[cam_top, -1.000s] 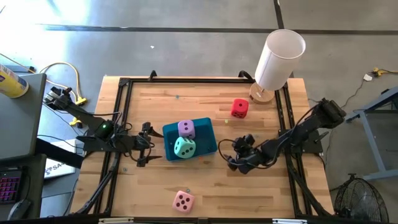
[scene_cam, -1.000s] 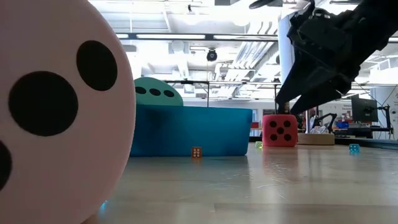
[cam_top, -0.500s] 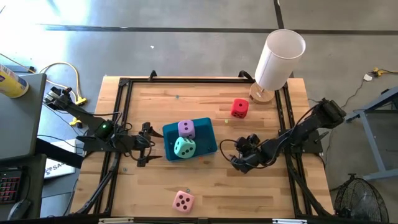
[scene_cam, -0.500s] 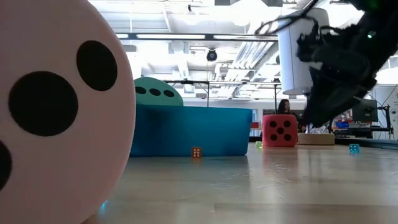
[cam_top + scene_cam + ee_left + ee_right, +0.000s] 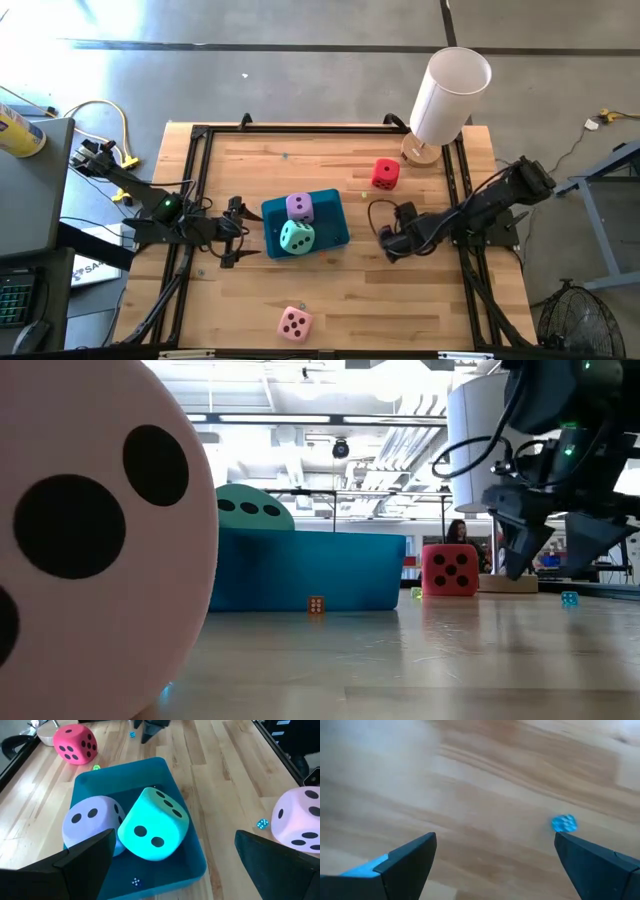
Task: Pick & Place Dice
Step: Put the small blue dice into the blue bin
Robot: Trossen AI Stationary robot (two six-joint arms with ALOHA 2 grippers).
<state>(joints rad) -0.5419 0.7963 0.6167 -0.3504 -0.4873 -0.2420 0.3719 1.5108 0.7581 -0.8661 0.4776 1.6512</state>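
Note:
The teal tray [image 5: 330, 228] holds the lilac die [image 5: 299, 207] and the mint green die [image 5: 296, 237], which leans on the lilac one [image 5: 92, 822]. The red die [image 5: 385, 174] rests on the table toward the far right. The pink die [image 5: 294, 323] lies near the near edge and fills the left of the low view [image 5: 90, 540]. My left gripper [image 5: 236, 241] waits open just left of the tray. My right gripper [image 5: 390, 243] hangs open over bare wood, right of the tray and nearer than the red die, holding nothing.
A tall white cylinder [image 5: 450, 95] on a round wooden base stands at the far right corner. Tiny dice are scattered: an orange one [image 5: 316, 604] before the tray, a blue one [image 5: 564, 823] below my right gripper, another blue [image 5: 262, 823] near the pink die. A black frame [image 5: 195, 200] borders the table.
My right gripper has moved from beside the tray's right side a little toward the table's far and right edges, nearer the red die, and has tipped so its fingers point more steeply down. It stays open and empty. The dice and the left arm have kept still.

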